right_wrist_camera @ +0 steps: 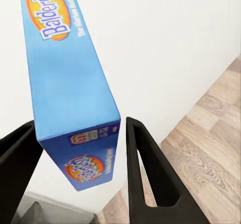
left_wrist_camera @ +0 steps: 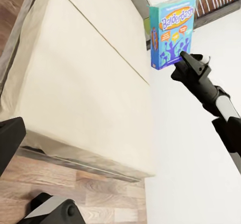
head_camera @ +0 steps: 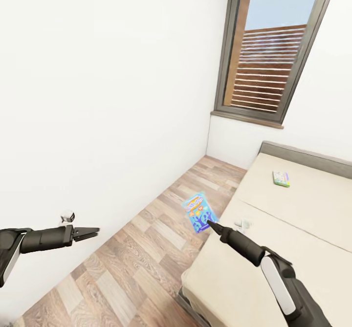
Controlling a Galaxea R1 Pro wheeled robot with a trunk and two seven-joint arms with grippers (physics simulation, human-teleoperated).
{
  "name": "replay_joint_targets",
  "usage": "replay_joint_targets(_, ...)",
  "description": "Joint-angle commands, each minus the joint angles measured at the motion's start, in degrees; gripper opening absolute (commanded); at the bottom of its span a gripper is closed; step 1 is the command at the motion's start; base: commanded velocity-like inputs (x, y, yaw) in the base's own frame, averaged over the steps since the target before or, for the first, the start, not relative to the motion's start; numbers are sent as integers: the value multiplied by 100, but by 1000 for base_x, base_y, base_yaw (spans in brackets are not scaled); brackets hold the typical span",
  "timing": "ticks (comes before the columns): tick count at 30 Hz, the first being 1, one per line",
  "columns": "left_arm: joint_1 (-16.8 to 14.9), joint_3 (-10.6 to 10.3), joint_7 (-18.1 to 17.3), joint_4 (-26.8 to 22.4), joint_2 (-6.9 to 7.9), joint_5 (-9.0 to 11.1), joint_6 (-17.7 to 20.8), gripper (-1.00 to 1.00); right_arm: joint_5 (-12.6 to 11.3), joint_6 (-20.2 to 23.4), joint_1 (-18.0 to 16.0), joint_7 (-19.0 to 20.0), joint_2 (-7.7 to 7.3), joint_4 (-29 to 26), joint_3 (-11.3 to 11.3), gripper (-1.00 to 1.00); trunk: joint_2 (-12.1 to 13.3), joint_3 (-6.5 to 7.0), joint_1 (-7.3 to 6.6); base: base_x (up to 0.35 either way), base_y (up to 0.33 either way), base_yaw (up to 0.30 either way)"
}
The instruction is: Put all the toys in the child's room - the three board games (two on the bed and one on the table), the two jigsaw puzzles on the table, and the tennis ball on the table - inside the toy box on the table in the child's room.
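Your right gripper (head_camera: pixel 209 223) pinches the blue Balderdash game (head_camera: pixel 198 213) off the bed (head_camera: pixel 313 229), left gripper (head_camera: pixel 93 230) open and empty, another game (head_camera: pixel 281 178) waits.

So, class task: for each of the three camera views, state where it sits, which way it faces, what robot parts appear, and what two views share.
Head view: high on the robot, facing down at the wood-plank floor and cream bed; both arms show.
Left wrist view: on the left arm, facing the bed and right gripper.
Right wrist view: on the right arm, along its black fingers toward the white wall.
Shared: the blue Balderdash game box.
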Motion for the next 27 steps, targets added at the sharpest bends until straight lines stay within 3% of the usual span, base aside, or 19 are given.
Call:
replay_joint_targets(1,-4,1,-23,0,3,-5,59,100,-68,59,-6,-63,0,-7,53,-100,-12,-3,4,0,0,166)
replay_joint_targets(8,-5,8,-23,0,-2,-2,56,100,-69,74,-10,-166,9,-11,154,-100,-12,56,4,0,0,166)
replay_joint_targets(27,-4,8,-23,0,-6,0,56,100,-69,67,-10,-170,43,-11,164,-100,-12,217,4,0,0,166)
